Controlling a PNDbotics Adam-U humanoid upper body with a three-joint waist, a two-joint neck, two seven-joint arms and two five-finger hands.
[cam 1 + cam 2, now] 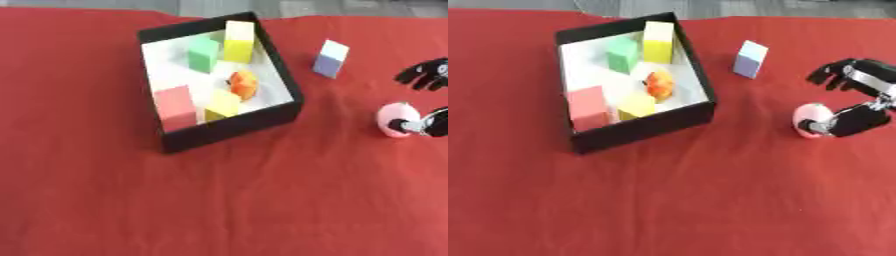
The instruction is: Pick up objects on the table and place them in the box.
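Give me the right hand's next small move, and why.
Probably close the fingers over the pink ball before lifting. The right hand straddles it: the thumb touches its near side, the fingers are spread apart on the far side. It sits on the red cloth, outside the black box.
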